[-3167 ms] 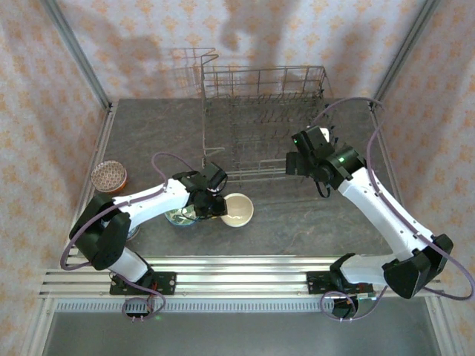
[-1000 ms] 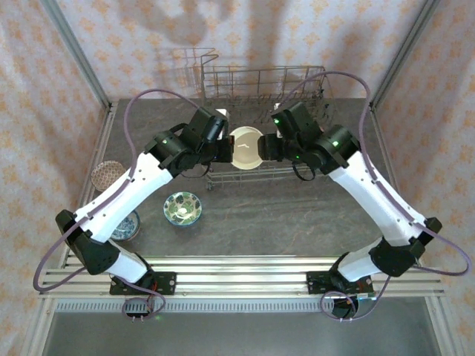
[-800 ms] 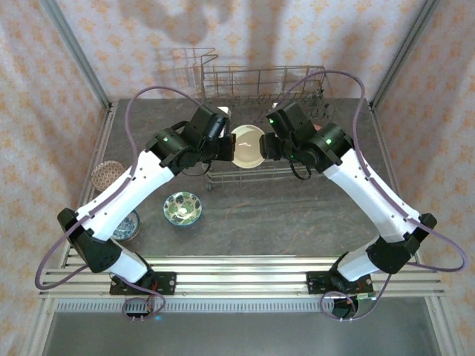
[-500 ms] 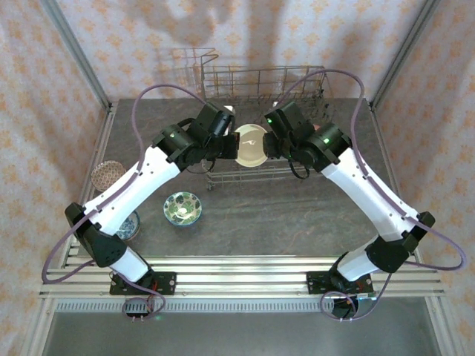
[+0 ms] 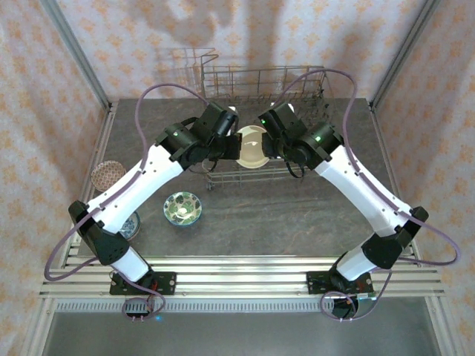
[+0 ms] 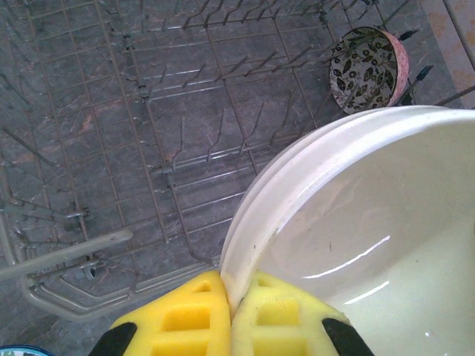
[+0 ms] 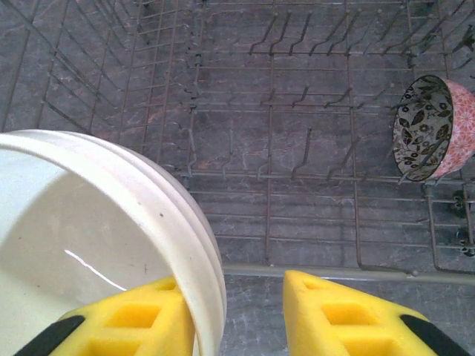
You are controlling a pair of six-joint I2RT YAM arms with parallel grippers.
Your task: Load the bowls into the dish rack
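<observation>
Top view: the two arms are meeting over the near edge of the dish rack (image 5: pixel 260 83), with the cream bowl (image 5: pixel 251 148) hanging on its edge between the left end effector (image 5: pixel 236 146) and the right end effector (image 5: pixel 266 144). A green bowl (image 5: pixel 182 208), a brown bowl (image 5: pixel 108 175) and a blue bowl (image 5: pixel 130 225), half hidden by the left arm, are sitting on the desk (image 5: pixel 282 208), well apart from the rack.

Left wrist view: the left end effector (image 6: pixel 230 297) is pinching the cream bowl's thin rim between its yellow pads. The hold looks narrow, so the smooth bowl is probably at risk of swinging or slipping. A pink bowl (image 6: pixel 369 68) is standing on edge among the tines (image 6: pixel 223 126) below.

Right wrist view: the right end effector (image 7: pixel 237 297) is standing spread around the same rim. One pad is lying by the bowl's inside and the other is standing clear of the outside. This is looking like a handover. If the left one is letting go before the right one is gripping, the bowl is likely dropping onto the tines and chipping. The near rail (image 7: pixel 334 272) and upright tines are standing in the way of a low descent; the pink bowl is well to the right
</observation>
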